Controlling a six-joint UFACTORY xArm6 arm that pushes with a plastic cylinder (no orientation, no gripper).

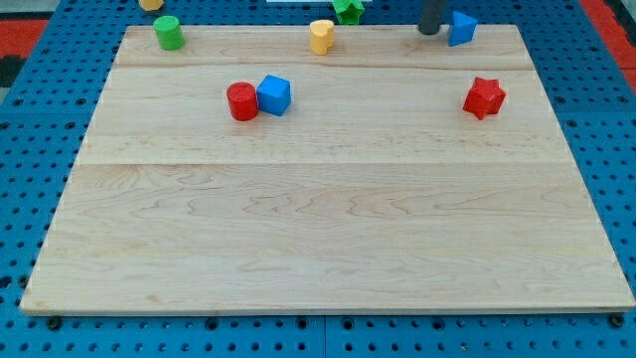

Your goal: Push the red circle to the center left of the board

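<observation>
The red circle [241,101] sits on the wooden board [328,229] in the upper left part, touching a blue cube [274,94] on its right side. My tip [429,30] is at the view's top edge, right of centre, just left of a blue block [461,28]. The tip is far to the right of the red circle and does not touch it.
A red star [484,96] lies at the upper right. A green cylinder [168,32] stands at the top left corner. A yellow block [321,36] is at the top centre, with a green block [348,9] behind it and another yellow block [151,4] at the top left edge.
</observation>
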